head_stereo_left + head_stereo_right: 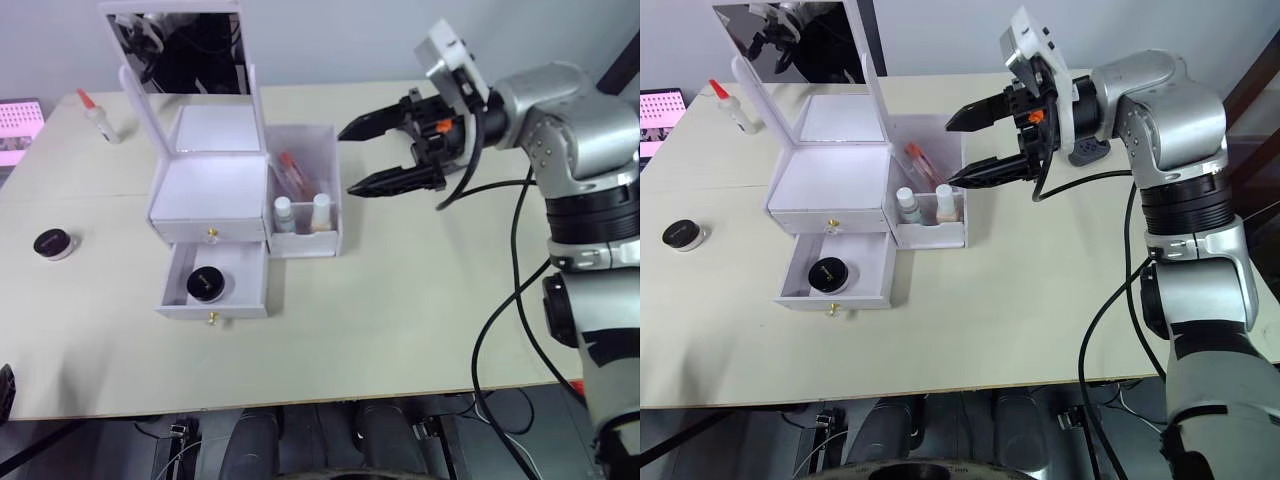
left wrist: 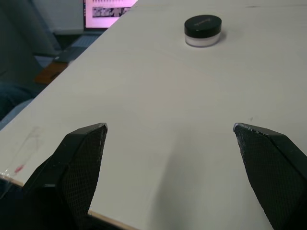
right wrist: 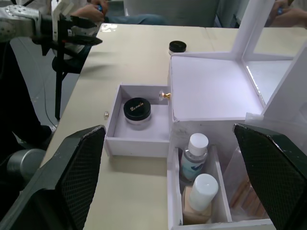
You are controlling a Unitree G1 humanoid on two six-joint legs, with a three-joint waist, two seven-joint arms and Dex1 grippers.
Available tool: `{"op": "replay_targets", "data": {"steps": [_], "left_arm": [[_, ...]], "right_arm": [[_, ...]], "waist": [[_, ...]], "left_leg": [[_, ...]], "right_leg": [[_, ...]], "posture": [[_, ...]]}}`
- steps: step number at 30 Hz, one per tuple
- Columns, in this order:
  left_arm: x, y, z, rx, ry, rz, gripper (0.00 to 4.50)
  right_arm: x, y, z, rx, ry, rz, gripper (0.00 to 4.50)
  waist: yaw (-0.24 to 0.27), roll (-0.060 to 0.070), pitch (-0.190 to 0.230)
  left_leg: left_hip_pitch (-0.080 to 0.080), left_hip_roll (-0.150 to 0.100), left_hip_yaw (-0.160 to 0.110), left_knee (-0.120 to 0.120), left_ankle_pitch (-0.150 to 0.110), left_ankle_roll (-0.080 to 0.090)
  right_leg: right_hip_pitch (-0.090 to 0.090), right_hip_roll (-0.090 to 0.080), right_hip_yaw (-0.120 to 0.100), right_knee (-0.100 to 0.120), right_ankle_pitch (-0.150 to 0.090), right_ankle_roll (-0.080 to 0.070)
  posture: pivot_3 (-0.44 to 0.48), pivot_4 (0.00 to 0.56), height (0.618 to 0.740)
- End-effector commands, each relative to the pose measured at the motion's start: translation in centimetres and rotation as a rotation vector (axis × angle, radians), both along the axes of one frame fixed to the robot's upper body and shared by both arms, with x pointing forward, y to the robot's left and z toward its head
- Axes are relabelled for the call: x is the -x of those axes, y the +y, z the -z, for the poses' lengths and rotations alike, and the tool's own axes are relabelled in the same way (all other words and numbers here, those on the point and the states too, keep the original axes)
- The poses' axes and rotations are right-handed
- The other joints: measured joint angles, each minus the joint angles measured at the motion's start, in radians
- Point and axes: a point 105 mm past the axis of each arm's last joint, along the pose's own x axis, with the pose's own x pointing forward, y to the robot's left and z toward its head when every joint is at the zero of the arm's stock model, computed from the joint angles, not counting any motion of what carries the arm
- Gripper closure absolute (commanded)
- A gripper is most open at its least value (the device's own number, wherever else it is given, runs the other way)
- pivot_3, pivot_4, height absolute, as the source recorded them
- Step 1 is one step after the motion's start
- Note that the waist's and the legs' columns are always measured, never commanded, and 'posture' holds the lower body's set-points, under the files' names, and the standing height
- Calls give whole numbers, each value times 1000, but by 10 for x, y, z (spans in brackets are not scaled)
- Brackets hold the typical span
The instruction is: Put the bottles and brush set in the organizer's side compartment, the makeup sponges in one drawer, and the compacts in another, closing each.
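Note:
The white organizer (image 1: pixel 210 185) stands mid-table with its mirror lid raised. Its side compartment (image 1: pixel 334 205) holds two small white-capped bottles (image 1: pixel 284 212) and a reddish brush set (image 1: pixel 292 172). The upper drawer is shut. The lower drawer (image 1: pixel 215 300) is pulled out, with one black compact (image 1: pixel 205 283) inside. A second compact (image 1: pixel 52 243) lies on the table to the left. A red-capped bottle (image 1: pixel 98 116) stands at the far back left. My right gripper (image 1: pixel 346 160) hovers open and empty just right of the side compartment. My left gripper (image 2: pixel 170 127) is open over the table's left edge, the loose compact (image 2: pixel 203 29) ahead of it. The makeup sponges are out of view.
The mirror lid (image 1: pixel 185 50) rises tall behind the organizer. A pink screen (image 1: pixel 20 125) sits at the left edge. Black cables hang from my right arm (image 1: pixel 520 230). A person's hands (image 3: pixel 93 9) show beyond the table.

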Motion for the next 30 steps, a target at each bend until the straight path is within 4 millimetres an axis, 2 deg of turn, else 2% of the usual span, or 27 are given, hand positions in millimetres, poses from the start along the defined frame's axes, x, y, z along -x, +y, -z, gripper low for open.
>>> {"op": "replay_targets", "data": {"steps": [1,8,12,14,19,27,30], "left_arm": [[2,0,-9,-36,-24,-4,66],[-31,1,-19,-40,-36,80,66],[-73,6,-24,-4,-35,130,66],[-85,14,-21,26,-15,124,66],[-104,21,-9,49,43,150,66],[-142,25,-11,29,50,169,66],[-148,39,-9,43,50,106,66]], "right_arm": [[8,3,-16,-17,-63,-29,0],[11,6,-17,-25,-63,-37,0],[15,13,-19,-47,-86,-23,0],[13,17,-18,-32,-111,12,0],[18,23,-18,-21,-106,13,0],[18,27,-22,-11,-91,30,0],[18,27,-24,-13,-99,30,0]], "waist": [[-1,0,0],[3,0,0],[3,0,0],[1,0,0],[-11,0,0],[3,0,0],[2,0,0]], "left_leg": [[0,0,0,0,0,0],[0,1,0,0,1,1],[0,1,0,0,1,1],[0,1,0,0,1,1],[0,1,1,-2,1,1],[1,3,1,-2,1,1],[1,3,1,-1,1,1]], "right_leg": [[0,0,0,0,0,0],[-1,1,0,1,0,0],[-1,1,0,1,0,0],[-1,1,0,3,0,0],[-2,2,0,3,2,-3],[-3,5,0,5,3,-4],[-2,4,0,4,3,-4]], "posture": [[0,150,740],[0,150,740],[0,150,740],[0,150,740],[0,150,740],[0,150,740],[0,150,740]]}}
